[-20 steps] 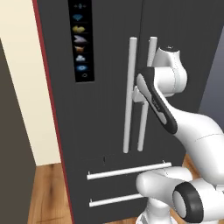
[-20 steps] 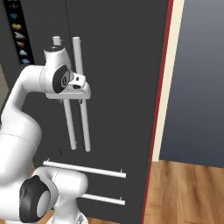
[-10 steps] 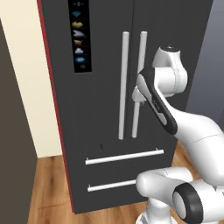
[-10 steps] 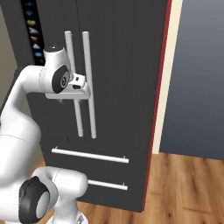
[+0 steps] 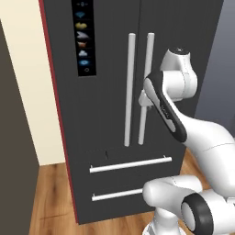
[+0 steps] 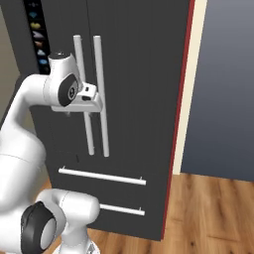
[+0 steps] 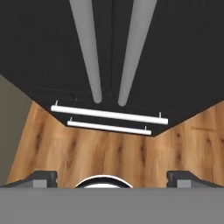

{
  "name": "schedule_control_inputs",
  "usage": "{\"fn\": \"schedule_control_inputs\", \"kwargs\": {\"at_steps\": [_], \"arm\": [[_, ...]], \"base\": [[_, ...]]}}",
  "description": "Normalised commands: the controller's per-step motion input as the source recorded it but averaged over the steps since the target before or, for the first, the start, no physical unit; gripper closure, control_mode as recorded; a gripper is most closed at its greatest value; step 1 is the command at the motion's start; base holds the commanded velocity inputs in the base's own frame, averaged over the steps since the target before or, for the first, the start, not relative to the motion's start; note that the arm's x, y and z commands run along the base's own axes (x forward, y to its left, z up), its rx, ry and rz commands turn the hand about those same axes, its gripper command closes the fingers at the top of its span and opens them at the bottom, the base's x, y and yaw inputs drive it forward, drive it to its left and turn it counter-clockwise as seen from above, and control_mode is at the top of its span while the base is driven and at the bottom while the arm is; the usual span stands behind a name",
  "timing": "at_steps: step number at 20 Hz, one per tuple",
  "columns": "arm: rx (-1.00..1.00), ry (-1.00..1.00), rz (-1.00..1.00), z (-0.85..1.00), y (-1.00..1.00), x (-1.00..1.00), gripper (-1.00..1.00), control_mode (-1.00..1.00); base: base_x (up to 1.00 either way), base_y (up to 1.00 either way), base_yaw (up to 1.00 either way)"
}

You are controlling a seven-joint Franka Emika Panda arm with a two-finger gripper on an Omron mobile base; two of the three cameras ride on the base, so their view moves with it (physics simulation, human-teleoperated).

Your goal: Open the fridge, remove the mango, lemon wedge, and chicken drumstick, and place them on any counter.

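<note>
Ahead of my gripper [image 7: 112, 177], jaws spread wide, the fridge [image 5: 114, 50] stands shut. I should centre on the right handle [image 5: 145, 87] before closing, then pull.

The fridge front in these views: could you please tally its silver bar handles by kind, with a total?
Vertical door handles: 2, left and right.
Horizontal drawer handles: 2, upper and lower.
Total: 4.

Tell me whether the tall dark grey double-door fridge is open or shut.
Shut. Both doors of the fridge lie flush, the two long silver bar handles hang parallel side by side, and no interior shows.
</note>
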Motion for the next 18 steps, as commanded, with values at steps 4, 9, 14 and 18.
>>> {"fn": "schedule_control_inputs", "kwargs": {"at_steps": [4, 9, 14, 18], "arm": [[0.0, -0.61, 0.0, 0.18, -0.03, 0.0, -1.0, -1.0], [0.0, -0.21, 0.0, 0.17, 0.0, 0.0, -1.0, -1.0], [0.04, 0.0, 0.0, 0.0, -0.04, -0.04, -1.0, -1.0], [0.19, 0.0, -0.01, 0.32, -0.06, 0.22, -1.0, -1.0]], "base": [[0.0, 0.0, 0.0], [0.0, 0.0, 0.0], [0.0, 0.0, 0.0], [0.0, 0.0, 0.0]]}}
